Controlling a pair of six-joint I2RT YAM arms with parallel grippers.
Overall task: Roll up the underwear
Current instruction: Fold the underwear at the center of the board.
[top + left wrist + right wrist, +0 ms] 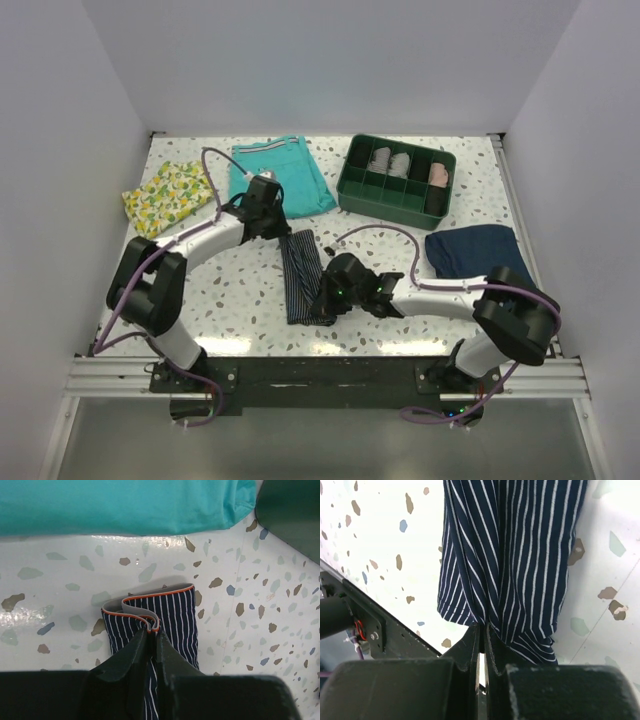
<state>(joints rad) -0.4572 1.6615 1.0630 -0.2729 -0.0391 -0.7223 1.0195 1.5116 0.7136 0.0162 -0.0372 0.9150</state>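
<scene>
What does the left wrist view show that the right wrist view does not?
Only left wrist: teal shorts, a corner of the green tray, and the left gripper pinching the orange-edged waistband of the underwear. Only right wrist: the right gripper shut on the opposite hem, and the black rail beside the table. Both: striped underwear on the speckled table.

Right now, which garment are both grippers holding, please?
The pinstriped navy underwear at centre; the teal shorts, plain navy garment and lemon-print cloth lie untouched.
</scene>
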